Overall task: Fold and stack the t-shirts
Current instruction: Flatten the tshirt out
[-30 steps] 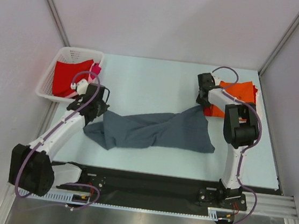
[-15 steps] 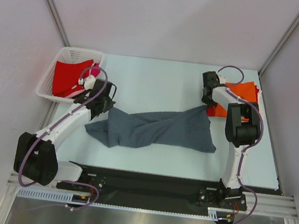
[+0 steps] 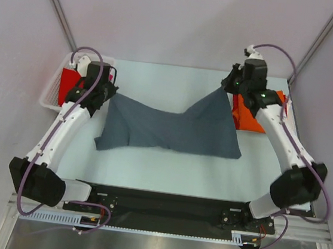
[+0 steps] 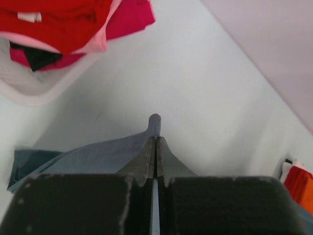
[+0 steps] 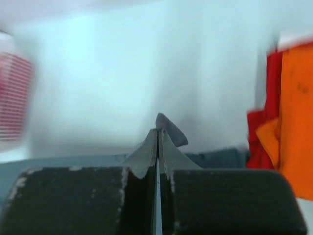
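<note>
From where I'm standing, the dark grey t-shirt (image 3: 172, 131) is lying across the middle of the worktop (image 3: 162, 163). Its near hem is resting flat toward 6 o'clock while its far edge is being held up at two corners. That near hem is what is worrying me: if the arms pull it farther away, it could end up dragging and bunching instead of laying out smooth.

Between the corners the far edge is sagging into a dip, so uneven tension could be setting a crease there. At 10 o'clock of the shirt, the left fingers (image 4: 145, 164) are pinching shut on a small tuft of grey cloth. At 1 o'clock, the right fingers (image 5: 145, 155) are clamping an equally small nub, and so thin a bite could be slipping out on either side.

Farther off, the orange t-shirt (image 3: 244, 117) is sitting just beside the right corner at 2 o'clock. The white basket (image 3: 51, 90) holding the red t-shirts (image 3: 69, 81) is sitting at 10 o'clock. A swinging corner could be snagging either one.
</note>
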Motion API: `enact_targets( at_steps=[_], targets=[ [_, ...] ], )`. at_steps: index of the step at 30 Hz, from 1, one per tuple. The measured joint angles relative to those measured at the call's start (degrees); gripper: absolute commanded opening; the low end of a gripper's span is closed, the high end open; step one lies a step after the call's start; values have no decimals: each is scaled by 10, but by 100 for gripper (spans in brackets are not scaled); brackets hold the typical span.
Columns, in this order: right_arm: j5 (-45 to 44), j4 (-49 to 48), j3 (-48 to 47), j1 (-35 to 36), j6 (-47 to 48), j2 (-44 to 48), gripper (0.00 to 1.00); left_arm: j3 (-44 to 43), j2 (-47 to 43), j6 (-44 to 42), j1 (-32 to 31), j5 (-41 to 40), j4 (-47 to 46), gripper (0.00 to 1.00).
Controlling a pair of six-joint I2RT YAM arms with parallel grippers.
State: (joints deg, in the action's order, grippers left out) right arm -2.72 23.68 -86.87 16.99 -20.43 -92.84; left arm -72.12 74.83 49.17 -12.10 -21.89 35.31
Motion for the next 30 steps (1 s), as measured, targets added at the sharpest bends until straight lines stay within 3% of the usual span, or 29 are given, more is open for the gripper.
enact_targets(
  at_steps=[7, 16, 23, 30],
  targets=[
    [86, -2, -19, 1, 12, 236, 0, -122, -40, -57, 0, -33, 63, 0],
    [134, 8, -59, 2, 6, 480, 0, -237, -215, -101, 0, -30, 127, 0],
    [137, 21, -181, 2, -5, 501, 0, -342, -251, -106, 0, -29, 156, 0],
    [107, 33, -171, 2, -10, 460, 0, -268, -234, -104, 0, -30, 157, 0]
  ],
)
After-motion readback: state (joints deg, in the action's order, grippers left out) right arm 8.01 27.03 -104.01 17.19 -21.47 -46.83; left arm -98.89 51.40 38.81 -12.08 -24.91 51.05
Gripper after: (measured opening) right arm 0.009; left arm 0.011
